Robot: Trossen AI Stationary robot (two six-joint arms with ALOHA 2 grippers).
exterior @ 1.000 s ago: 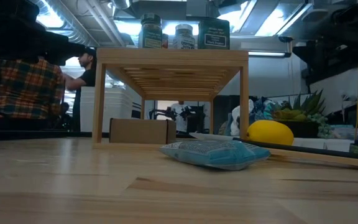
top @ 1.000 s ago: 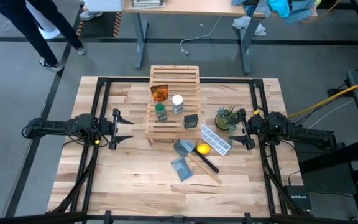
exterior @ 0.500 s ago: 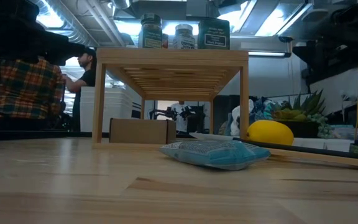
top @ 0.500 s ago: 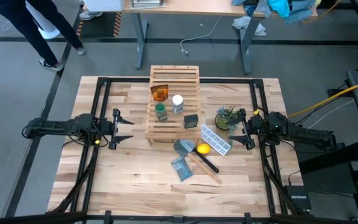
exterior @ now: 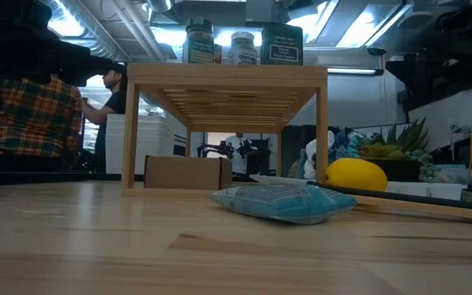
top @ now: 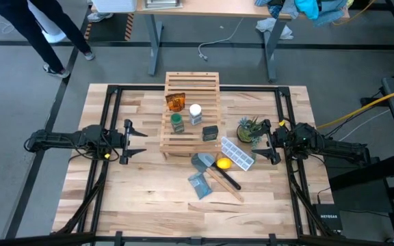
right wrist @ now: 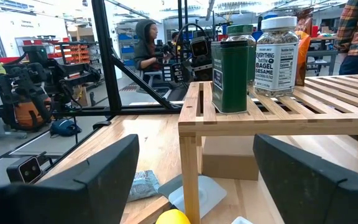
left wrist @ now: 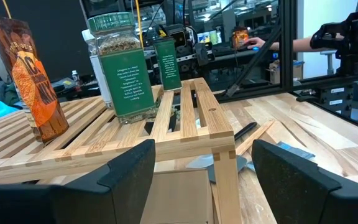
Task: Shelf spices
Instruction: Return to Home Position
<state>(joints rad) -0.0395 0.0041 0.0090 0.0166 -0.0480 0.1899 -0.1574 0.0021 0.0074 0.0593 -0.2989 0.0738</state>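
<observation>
W/ the white-capped bottle (top: pixel 195 113), green-lidded jar (top: pixel 177 122), orange-brown packet (top: pixel 175 102) & small black box (top: pixel 211 133) all standing on the light-wood slatted shelf (top: pixel 191 82), you're resting the left gripper (top: pixel 142 143) & right gripper (top: pixel 265 143) empty, fingers apart, either side of it, since prob. nothing's left to shelve.

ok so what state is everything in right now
shelf: upright, loaded on top
bottle: upright on shelf, cap on
jar: upright on shelf, lid on
packet: standing on shelf
box: upright at shelf's edge
left gripper: open, empty, left of shelf
right gripper: open, empty, right of shelf
</observation>
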